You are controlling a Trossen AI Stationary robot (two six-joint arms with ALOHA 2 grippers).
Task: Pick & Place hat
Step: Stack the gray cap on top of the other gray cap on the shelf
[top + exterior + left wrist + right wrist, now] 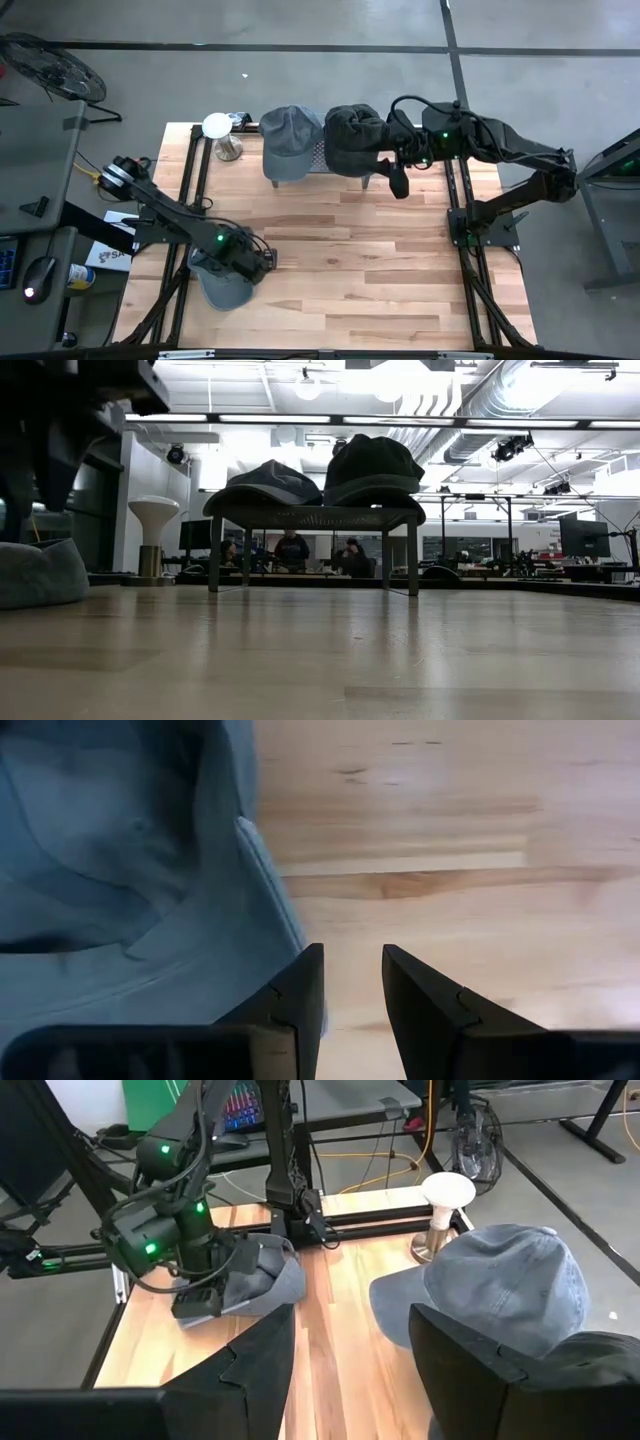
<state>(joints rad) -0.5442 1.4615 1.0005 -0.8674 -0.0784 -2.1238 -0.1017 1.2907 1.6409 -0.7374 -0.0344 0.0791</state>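
Note:
A grey-blue hat (222, 285) lies on the wooden table near its left front, also seen in the low view (35, 572). My left gripper (351, 970) points down just beside that hat's edge (262, 870). It is open by a narrow gap, with only bare wood between its fingers. Two more hats sit on a mesh rack (310, 516) at the far edge: a blue-grey one (290, 140) and a dark one (352, 135). My right gripper (350, 1345) hovers open, high beside the dark hat, holding nothing. My left gripper has one finger (300, 995) right against the edge of the grey-blue hat's brim (285, 925), coming from above. I cannot tell whether it touches. The hat lies flat on the table.
A white mushroom-shaped stand (220, 130) rises at the far left beside the rack. Bare wood (370, 270) spreads across the table's middle and right. Black frame rails (462, 190) run along both sides. People sit in the room beyond the table (292, 550).

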